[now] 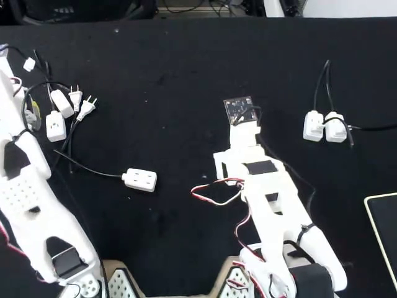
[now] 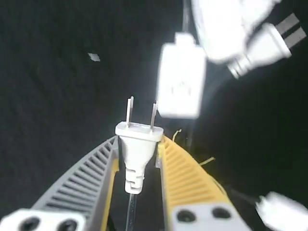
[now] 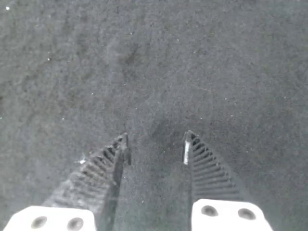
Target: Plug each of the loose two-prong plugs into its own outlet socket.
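Your left hand [image 2: 138,144] is clamped on a two-prong plug [image 2: 138,137], whose long axis runs straight out along the fingers, prongs leading. The outlet socket [image 2: 182,82] lies just ahead of the prongs, offset toward the yellow finger [image 2: 185,168] (so the line needs correcting, I judge). Your right hand [image 3: 155,144] sits well apart, spread and empty over the surface [image 3: 154,57].

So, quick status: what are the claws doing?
Left claw shut on plug, prongs toward outlet socket. Right claw open over mat. Another plug beside socket.
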